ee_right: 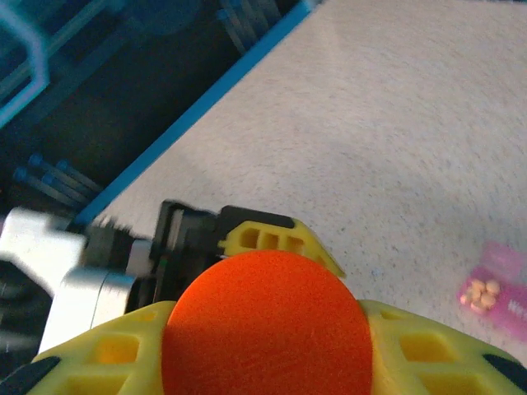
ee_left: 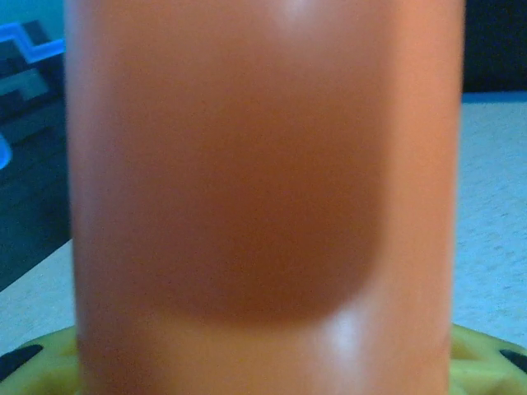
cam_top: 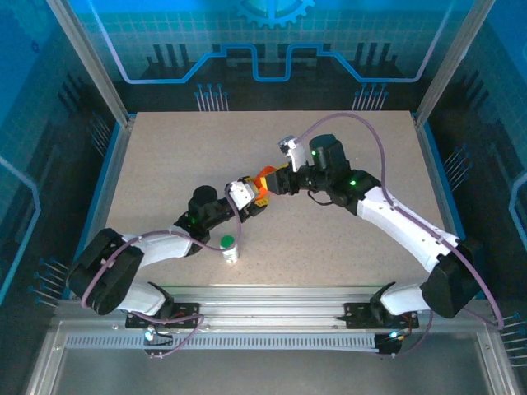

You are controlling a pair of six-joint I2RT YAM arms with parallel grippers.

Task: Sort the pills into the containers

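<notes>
Bottle [ee_left: 263, 197], smooth orange cylinder, clamped by left tool [cam_top: 257, 198]; right tool [cam_top: 271, 180] grips its round cap [ee_right: 268, 325].

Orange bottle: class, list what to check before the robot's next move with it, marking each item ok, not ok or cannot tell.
1. The left hand holds the orange bottle: ok.
2. The right hand straddles the cap: ok.
3. That grip is firm: cannot tell.
4. The cap is off: not ok, it is on.
5. The pills are located: ok, in the pink vial on the table.
6. The white bottle stands upright: ok.
</notes>
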